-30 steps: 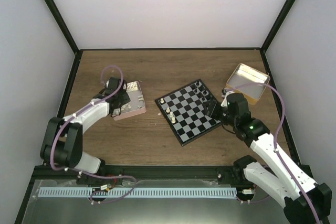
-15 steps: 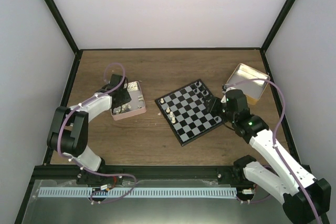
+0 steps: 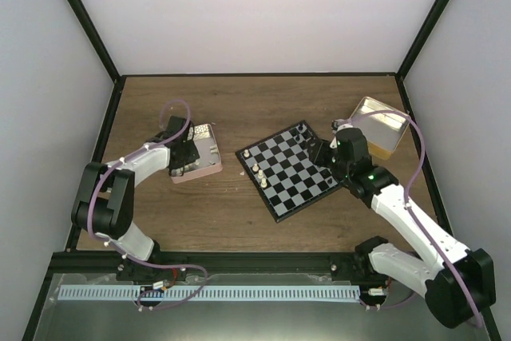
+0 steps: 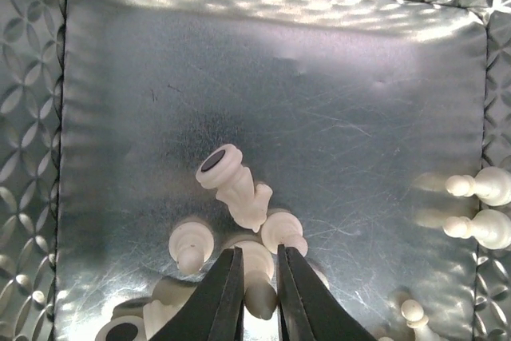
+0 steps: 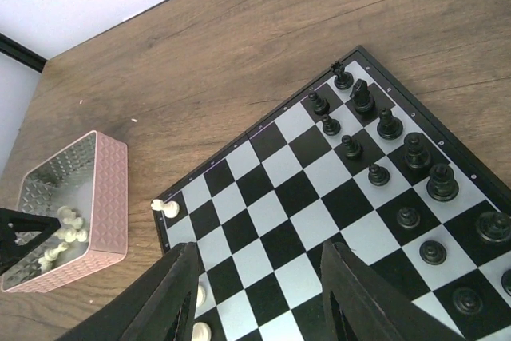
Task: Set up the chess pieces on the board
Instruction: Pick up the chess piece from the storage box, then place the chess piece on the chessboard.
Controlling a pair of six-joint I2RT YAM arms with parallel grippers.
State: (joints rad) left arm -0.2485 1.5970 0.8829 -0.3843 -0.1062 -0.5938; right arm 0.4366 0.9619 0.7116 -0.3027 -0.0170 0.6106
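Observation:
The board lies tilted at mid-table. Black chess pieces stand along its far-right side and a few cream-white ones along its left side. In the left wrist view, my left gripper reaches down into the pink-sided tin. It is shut on a cream-white chess piece lying among several others, next to a toppled knight. My right gripper hangs open over the board, nothing between its fingers. Black pieces and a white pawn show below it.
The pink-sided tin sits left of the board with my left gripper in it. A yellow metal tin stands at the far right, close behind my right gripper. Black frame posts and white walls ring the table.
My left gripper's jaws have narrowed onto a white piece inside the tin, and the left arm has folded in. The right gripper has drifted slightly toward the board's far corner.

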